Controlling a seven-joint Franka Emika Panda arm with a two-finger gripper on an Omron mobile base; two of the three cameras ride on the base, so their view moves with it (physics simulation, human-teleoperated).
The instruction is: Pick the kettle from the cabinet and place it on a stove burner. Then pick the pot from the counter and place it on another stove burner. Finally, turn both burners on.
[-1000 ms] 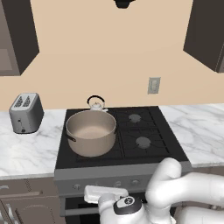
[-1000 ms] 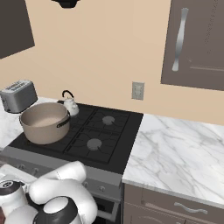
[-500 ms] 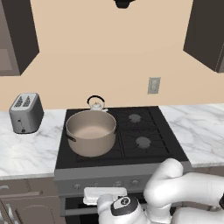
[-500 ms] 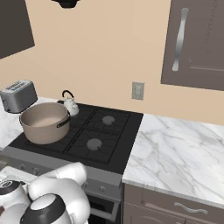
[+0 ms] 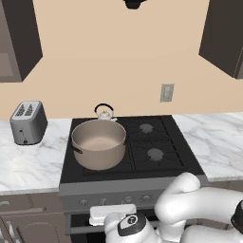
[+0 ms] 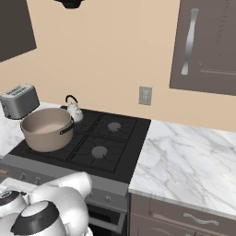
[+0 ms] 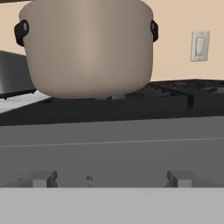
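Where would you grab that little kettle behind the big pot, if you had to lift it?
Probably by the thin black arched handle on top of the kettle, coming straight down from above. The handle stands upright over the dome, and the pot sits close in front of it on the stove, blocking a level approach from the front.

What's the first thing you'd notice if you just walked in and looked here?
The big tan pot on the front left burner of the black cooktop grabs the eye first. Right behind it on the back left burner sits the small silver kettle with its black arched handle. A grey toaster stands on the marble counter further left.
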